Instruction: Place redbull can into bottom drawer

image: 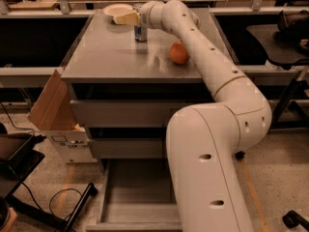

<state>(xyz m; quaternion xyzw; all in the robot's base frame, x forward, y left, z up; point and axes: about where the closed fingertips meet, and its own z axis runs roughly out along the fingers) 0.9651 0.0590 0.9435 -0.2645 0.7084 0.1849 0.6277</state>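
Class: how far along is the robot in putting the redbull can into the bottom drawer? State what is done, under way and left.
Done: the bottom drawer is pulled open. Under way: the end effector is at the redbull can, which stands upright on the cabinet top near the white bowl. Left: lifting the can, lowering it and setting it in the drawer.
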